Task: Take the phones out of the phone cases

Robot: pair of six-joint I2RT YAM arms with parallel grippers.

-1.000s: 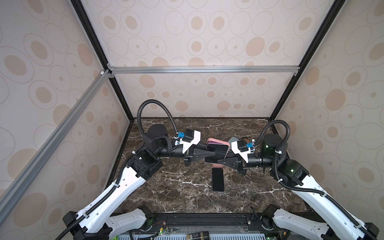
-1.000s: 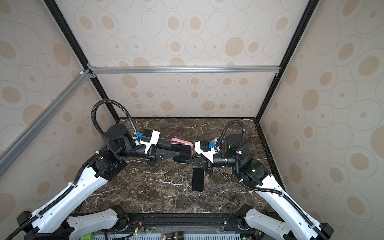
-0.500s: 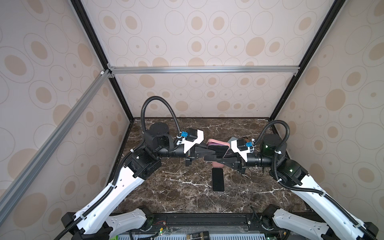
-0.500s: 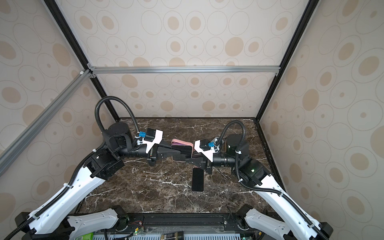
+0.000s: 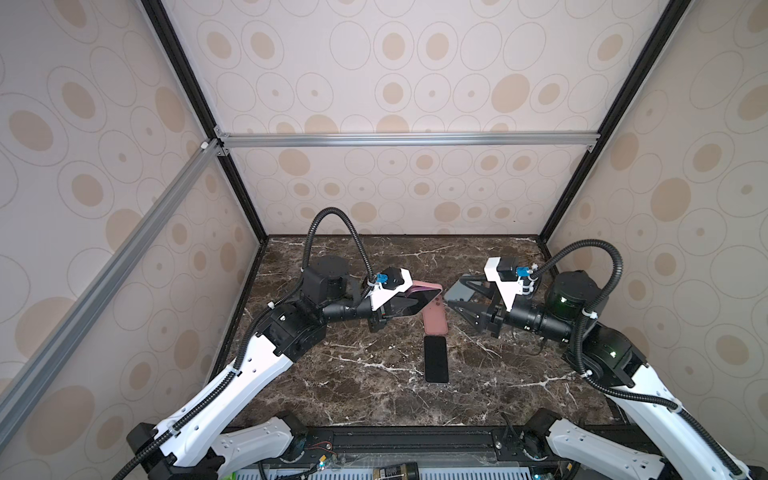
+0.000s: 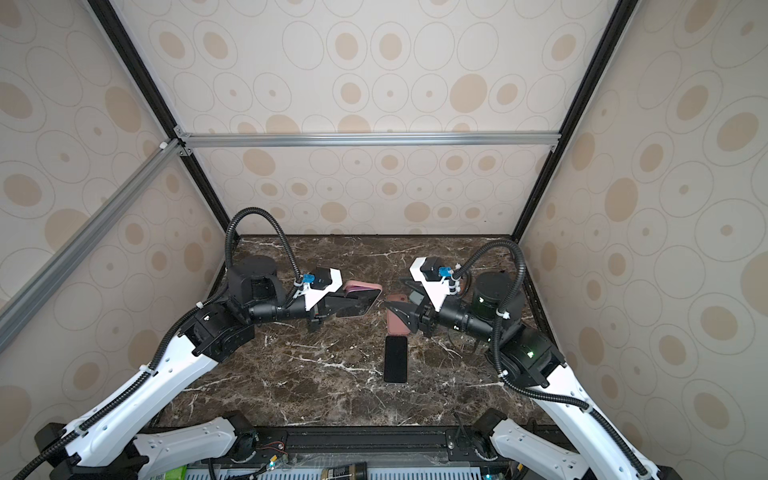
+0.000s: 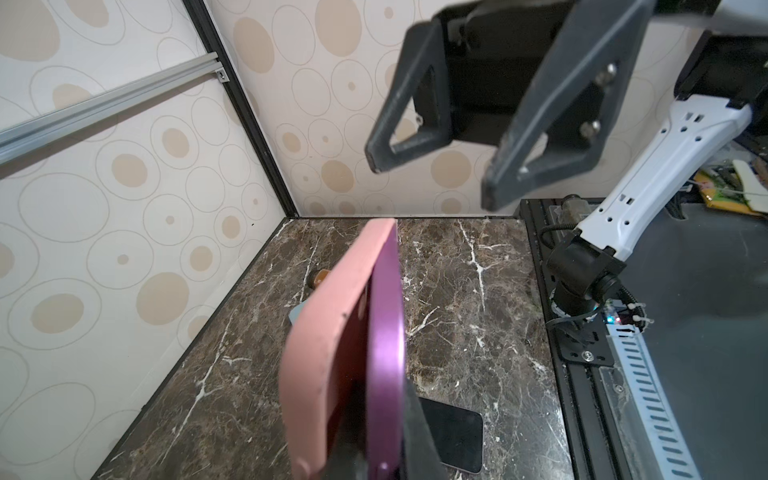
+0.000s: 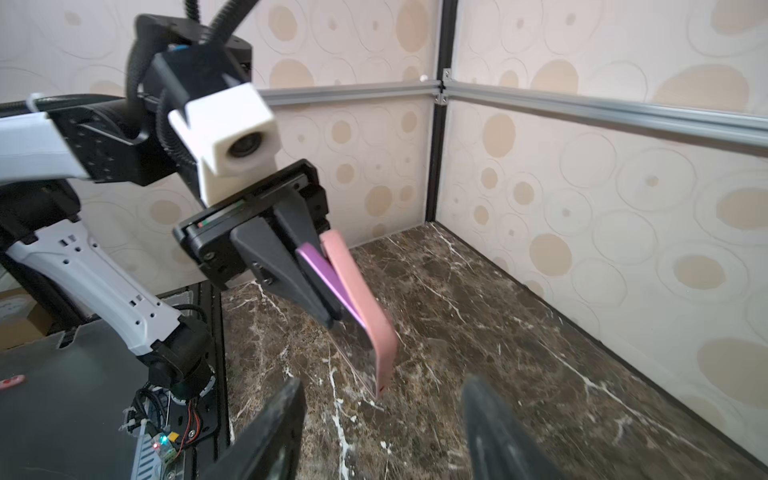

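Walls [image 5: 415, 62]: cream paper, tan ovals ringed in thin grey. Black corner posts [image 5: 179, 70] at the back. Aluminium rail [image 5: 407, 139] crosses the back wall; a second rail [image 5: 104, 276] runs along the left wall. Underfoot: dark brown marble tabletop [image 5: 374, 395], white-veined. Light soft, even.

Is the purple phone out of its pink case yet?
Partly: the purple phone gapes from the pink case at one end, joined at the other.

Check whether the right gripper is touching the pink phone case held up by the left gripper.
Apart. In the left wrist view the right gripper hangs open, with a clear gap between it and the top edge of the pink case.
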